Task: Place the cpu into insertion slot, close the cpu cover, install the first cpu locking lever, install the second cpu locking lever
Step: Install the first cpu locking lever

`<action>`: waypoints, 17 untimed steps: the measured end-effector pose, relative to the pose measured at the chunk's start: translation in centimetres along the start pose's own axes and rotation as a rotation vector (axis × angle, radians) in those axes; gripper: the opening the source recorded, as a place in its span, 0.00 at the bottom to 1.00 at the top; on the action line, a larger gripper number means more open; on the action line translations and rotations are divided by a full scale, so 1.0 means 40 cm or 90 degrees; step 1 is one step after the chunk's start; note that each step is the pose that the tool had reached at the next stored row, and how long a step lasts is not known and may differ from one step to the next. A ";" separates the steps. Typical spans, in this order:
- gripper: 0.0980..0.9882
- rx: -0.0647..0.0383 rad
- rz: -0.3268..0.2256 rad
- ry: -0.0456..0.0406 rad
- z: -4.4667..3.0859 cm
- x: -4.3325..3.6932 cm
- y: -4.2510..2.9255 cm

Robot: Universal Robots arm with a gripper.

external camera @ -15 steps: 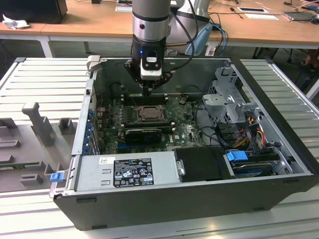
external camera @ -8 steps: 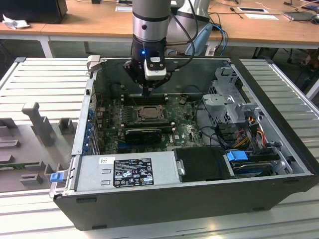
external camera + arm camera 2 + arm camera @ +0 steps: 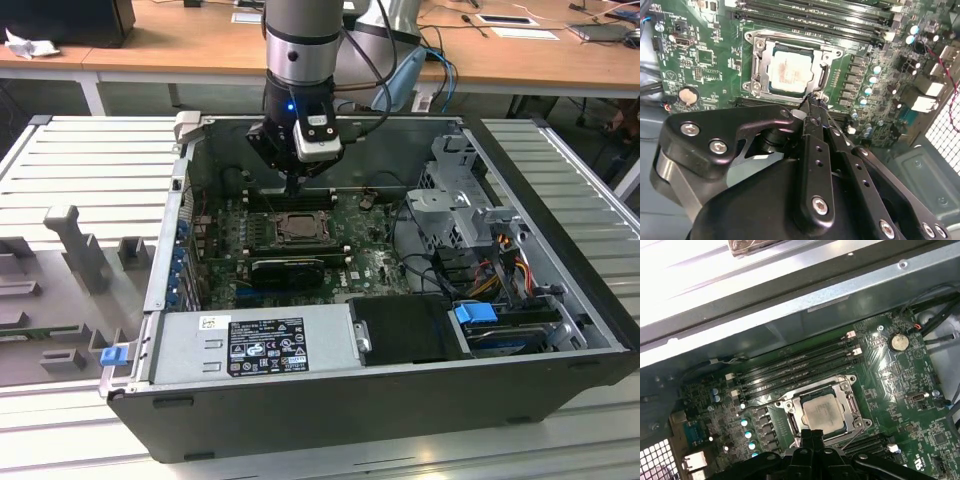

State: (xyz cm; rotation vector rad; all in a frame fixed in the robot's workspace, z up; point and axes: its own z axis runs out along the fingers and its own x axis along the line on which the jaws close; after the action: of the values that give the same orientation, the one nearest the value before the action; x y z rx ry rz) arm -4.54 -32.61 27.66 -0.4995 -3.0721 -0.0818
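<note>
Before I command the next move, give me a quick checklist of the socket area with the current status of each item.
1. cpu lying flat in the insertion slot: ok.
2. cpu cover lowered: ok; its frame lies flat around the chip's metal top in both wrist views.
3. Both locking levers latched: cannot tell; I cannot make them out clearly.
4. gripper at the socket: ok; its tips hover above the socket.
5. fingers closed: ok, they meet at the tip.
6. Whether they pinch anything: no.
</note>
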 end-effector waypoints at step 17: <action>0.01 0.001 -0.146 -0.0123 0.011 0.000 -0.001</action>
State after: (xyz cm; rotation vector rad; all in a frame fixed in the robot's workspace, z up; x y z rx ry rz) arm -4.57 -32.61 27.24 -0.1462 -3.1341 -0.0806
